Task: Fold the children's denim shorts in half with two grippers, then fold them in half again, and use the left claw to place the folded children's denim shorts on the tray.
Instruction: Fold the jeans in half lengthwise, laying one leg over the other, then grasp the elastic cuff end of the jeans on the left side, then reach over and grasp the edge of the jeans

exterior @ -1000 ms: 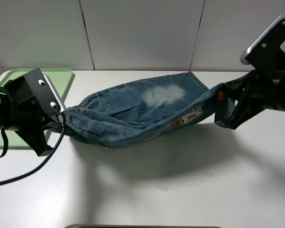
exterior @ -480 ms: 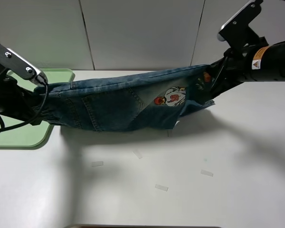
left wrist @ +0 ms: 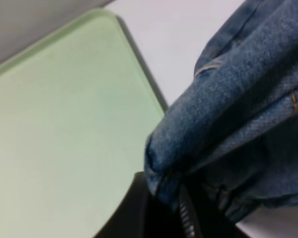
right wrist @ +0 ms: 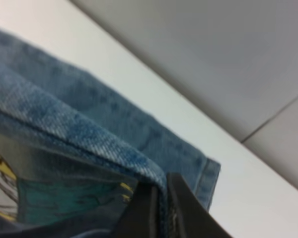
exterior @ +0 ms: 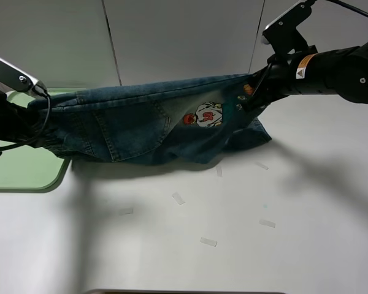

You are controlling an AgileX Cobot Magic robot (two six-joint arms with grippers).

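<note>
The children's denim shorts (exterior: 135, 125) are covering the tray's (exterior: 24, 174) far right corner, while the high view's left edge is cutting off its other end.

White table (exterior: 306, 208) carries green tray (exterior: 18, 174) and small scraps (exterior: 178, 198).

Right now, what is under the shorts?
Below the shorts show the white table and, at the left end, part of the green tray. Anything directly beneath the cloth is covered.
</note>
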